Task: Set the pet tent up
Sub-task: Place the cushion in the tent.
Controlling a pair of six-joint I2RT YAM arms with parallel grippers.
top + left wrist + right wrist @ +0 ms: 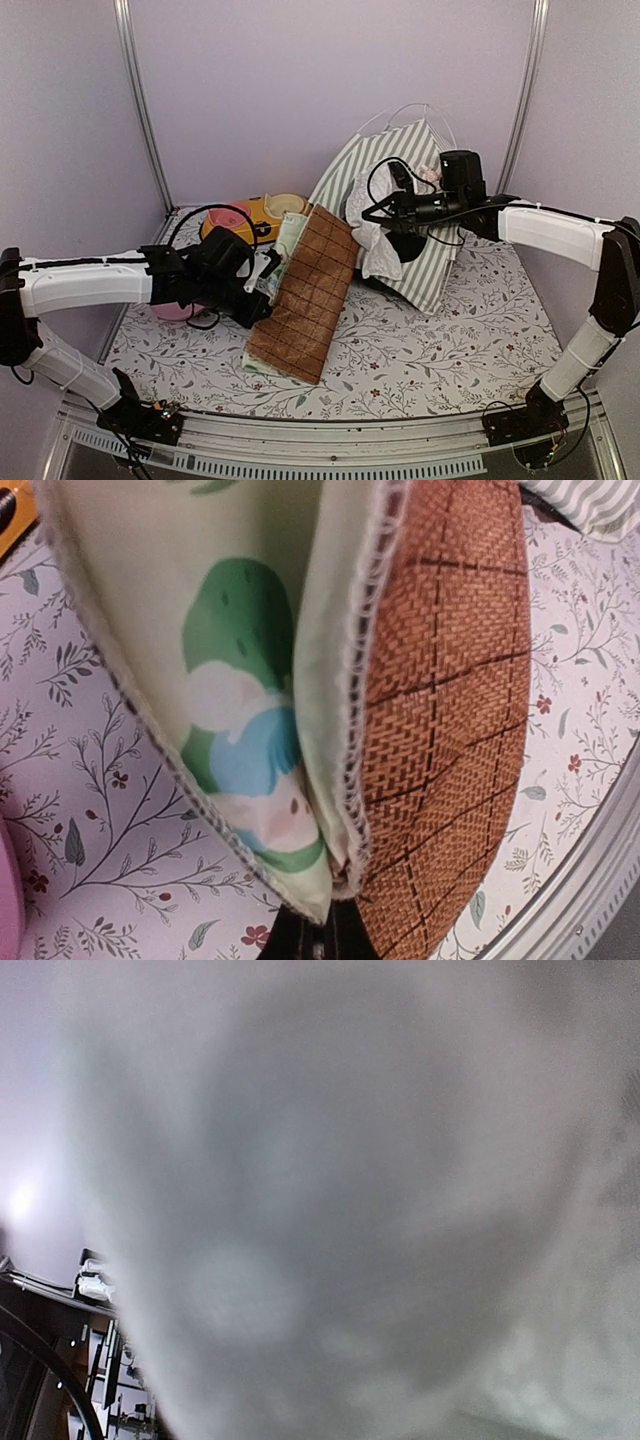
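Fingers of left gripper [266, 272] clamp the folded avocado-print, brown-backed mat [305, 300], seemingly clearing floor; right gripper [383, 212] pinches the white lace curtain [366, 228], apparently raising the sage-striped fabric tent [428, 262] slumped back right.

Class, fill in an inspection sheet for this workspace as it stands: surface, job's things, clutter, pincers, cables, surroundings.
Surface: floral cloth covers the table.
Job's things: pet tent leans at the back, with a thin pole arching over it.
Clutter: folded mat, woven side up; orange double bowl; pink object under the left arm.
Pincers: left pincer shut on the mat's edge; right pincer shut on the white curtain.
Cables: black cables loop over both wrists.
Surroundings: lilac walls, metal posts.
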